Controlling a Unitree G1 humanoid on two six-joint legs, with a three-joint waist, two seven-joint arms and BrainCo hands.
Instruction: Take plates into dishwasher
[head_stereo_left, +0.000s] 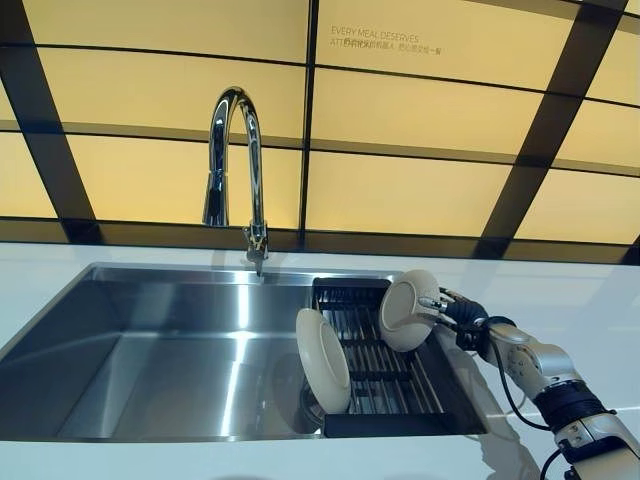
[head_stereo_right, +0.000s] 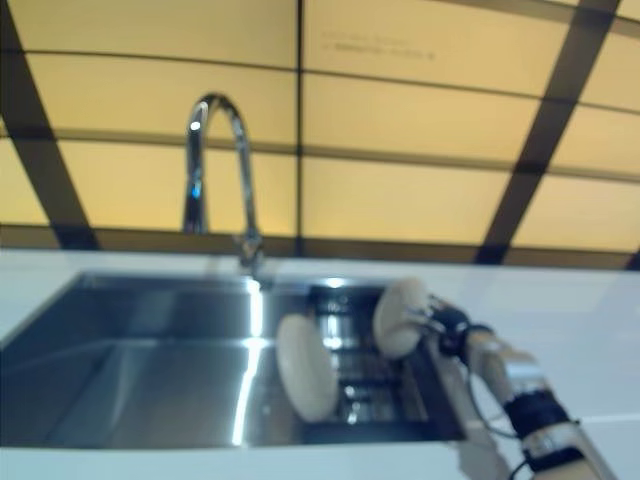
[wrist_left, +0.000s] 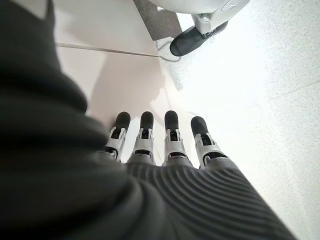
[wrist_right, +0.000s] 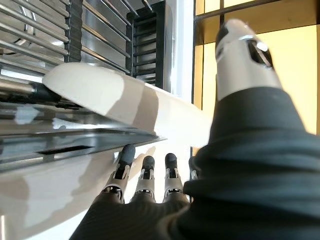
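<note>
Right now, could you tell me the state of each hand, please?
Left hand: open, fingers straight, holding nothing.
Right hand: open beside a plate over the rack.

The sink (head_stereo_left: 150, 350) is brushed steel, the faucet (head_stereo_left: 235, 165) polished chrome, the two plates (head_stereo_left: 322, 360) smooth glossy cream ceramic, the rack (head_stereo_left: 385, 385) dark with metal bars.

A white countertop (head_stereo_left: 600, 300) is seen, with a steel sink (head_stereo_left: 170, 350) set into it. At 3 o'clock in the basin a black dish rack (head_stereo_left: 385, 385) is seated. 1 white plate (head_stereo_left: 322, 360) is stood on edge at the rack's 9 o'clock side. A chrome faucet (head_stereo_left: 235, 170) is mounted at the sink's 12 o'clock rim.
</note>
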